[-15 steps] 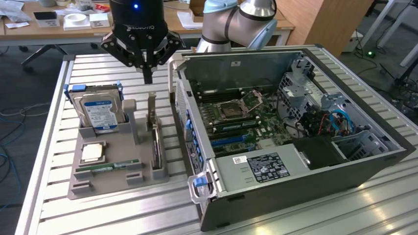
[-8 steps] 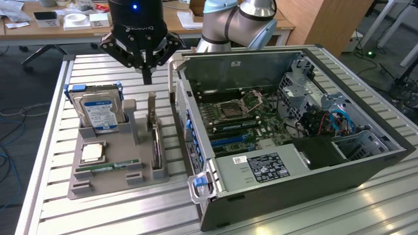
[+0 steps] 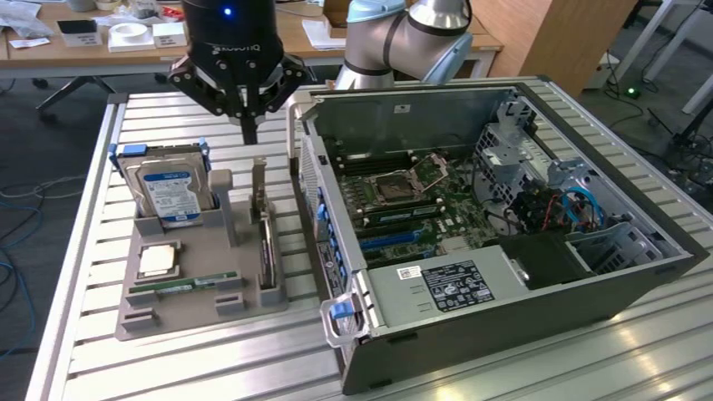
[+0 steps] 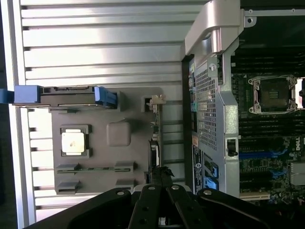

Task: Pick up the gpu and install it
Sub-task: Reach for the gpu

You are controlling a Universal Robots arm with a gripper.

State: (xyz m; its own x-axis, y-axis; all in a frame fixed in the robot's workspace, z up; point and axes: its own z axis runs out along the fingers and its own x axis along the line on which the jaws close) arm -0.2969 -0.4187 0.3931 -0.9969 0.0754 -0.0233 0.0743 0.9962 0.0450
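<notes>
The gpu (image 3: 265,238) stands on its edge in a slot of the grey holder tray (image 3: 189,309), at the tray's side nearest the computer case. In the wrist view the gpu (image 4: 156,138) shows edge-on as a thin dark strip with a silver bracket at one end. My black gripper (image 3: 249,134) hangs above the far end of the tray, apart from the card. Its fingers are shut with nothing between them. In the wrist view the gripper (image 4: 161,172) tips sit in line with the card's near end.
The open computer case (image 3: 468,322) lies to the exterior view's right of the tray, its motherboard (image 3: 407,205) exposed. A hard drive (image 3: 167,190) stands upright in the tray. A processor (image 3: 156,261) lies flat there and a green memory stick (image 3: 184,286) stands on its long edge. All rest on a slatted metal table (image 3: 156,368).
</notes>
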